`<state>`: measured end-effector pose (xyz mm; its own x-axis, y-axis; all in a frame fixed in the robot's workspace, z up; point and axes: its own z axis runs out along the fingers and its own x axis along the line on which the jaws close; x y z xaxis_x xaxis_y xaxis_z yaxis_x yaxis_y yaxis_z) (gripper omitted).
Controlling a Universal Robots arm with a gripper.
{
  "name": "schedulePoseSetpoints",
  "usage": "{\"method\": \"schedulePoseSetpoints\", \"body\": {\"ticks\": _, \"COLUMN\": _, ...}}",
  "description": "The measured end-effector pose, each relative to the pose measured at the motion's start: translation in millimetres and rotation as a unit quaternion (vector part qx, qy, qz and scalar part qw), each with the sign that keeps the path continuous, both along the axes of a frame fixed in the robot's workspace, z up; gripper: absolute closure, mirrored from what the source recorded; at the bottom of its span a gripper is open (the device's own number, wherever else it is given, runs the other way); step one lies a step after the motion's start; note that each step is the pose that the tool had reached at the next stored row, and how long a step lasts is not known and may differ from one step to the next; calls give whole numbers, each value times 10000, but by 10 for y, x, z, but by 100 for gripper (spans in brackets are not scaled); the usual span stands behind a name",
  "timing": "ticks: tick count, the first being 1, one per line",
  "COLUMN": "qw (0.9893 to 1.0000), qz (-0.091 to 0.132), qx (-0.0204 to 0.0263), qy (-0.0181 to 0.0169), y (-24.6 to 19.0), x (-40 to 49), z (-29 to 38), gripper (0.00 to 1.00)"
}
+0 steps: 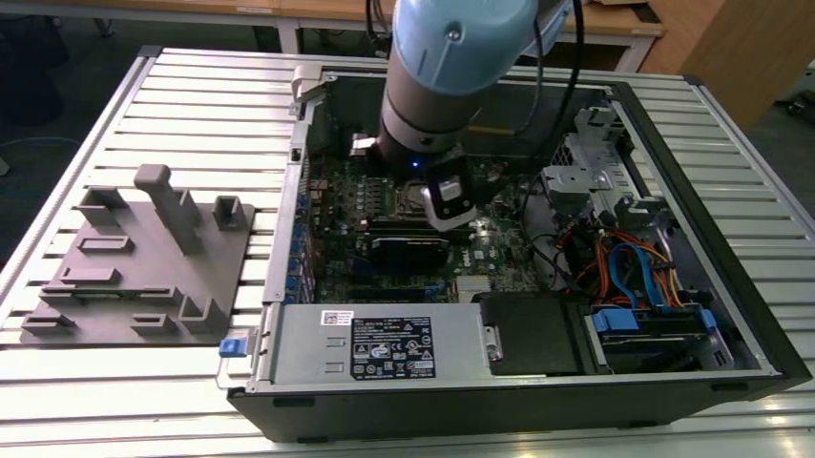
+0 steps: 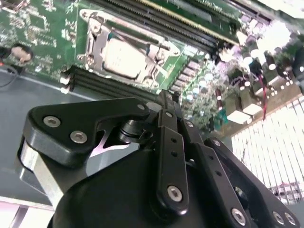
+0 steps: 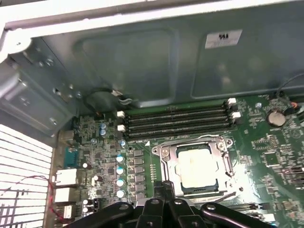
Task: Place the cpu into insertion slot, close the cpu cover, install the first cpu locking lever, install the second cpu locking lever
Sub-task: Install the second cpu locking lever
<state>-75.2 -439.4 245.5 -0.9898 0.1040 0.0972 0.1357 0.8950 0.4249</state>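
Hovering above the board (image 3: pixel 266 156) inside the case (image 1: pixel 713 315), the tool (image 3: pixel 164 187) has its fingers pressed together, gripping nothing. Just beside their tips, the cpu (image 3: pixel 197 166) lies in the slot (image 3: pixel 187 192), with the cover (image 3: pixel 164 164) down around it.

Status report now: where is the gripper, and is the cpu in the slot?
Gripper empty, just beside the insertion slot. Cpu seated in slot, cpu cover down around it. Nothing blocking.
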Motion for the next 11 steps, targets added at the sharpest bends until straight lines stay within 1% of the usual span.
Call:
{"method": "schedulePoseSetpoints", "body": {"ticks": 2, "qw": 10000, "qz": 0, "qx": -1, "qy": 0, "y": 0, "x": 0, "z": 56, "gripper": 90}}
{"method": "schedulePoseSetpoints", "body": {"ticks": 5, "qw": 10000, "qz": 0, "qx": 0, "qy": 0, "y": 0, "x": 0, "z": 113, "gripper": 90}}
{"method": "schedulePoseSetpoints", "body": {"ticks": 6, "qw": 10000, "qz": 0, "qx": 0, "qy": 0, "y": 0, "x": 0, "z": 122, "gripper": 90}}
{"method": "schedulePoseSetpoints", "body": {"ticks": 11, "qw": 10000, "qz": -6, "qx": -2, "qy": 0, "y": 0, "x": 8, "z": 121, "gripper": 90}}
